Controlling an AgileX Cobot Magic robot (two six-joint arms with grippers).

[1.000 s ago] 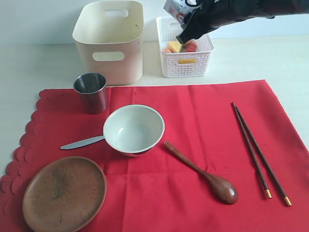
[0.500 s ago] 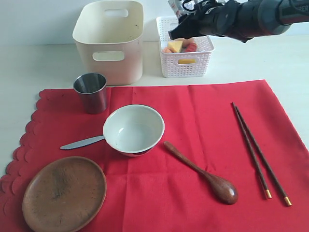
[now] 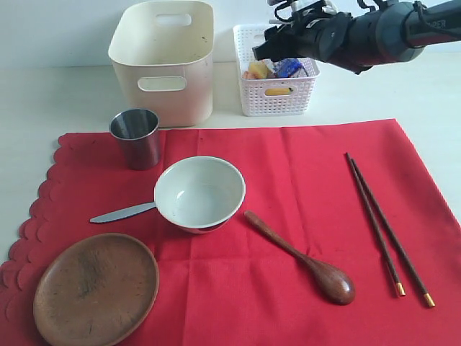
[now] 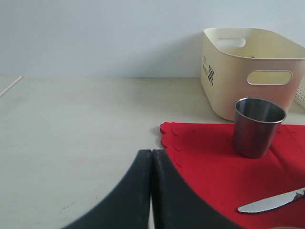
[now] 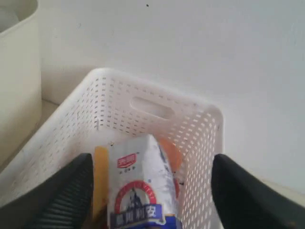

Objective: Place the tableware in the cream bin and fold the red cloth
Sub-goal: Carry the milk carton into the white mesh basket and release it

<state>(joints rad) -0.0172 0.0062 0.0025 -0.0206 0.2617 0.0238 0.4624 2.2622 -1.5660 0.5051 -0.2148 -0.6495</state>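
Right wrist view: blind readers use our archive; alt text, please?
The right gripper stands open over a white lattice basket, a blue-and-white carton lying in the basket between its fingers, touching neither. A cream bin edges the frame.

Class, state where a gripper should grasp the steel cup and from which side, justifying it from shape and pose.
Probably pinch the steel cup at its rim from straight above, one finger inside, one outside. It stands upright, mouth open, on the red cloth, apart from the white bowl, leaving its thin wall free.
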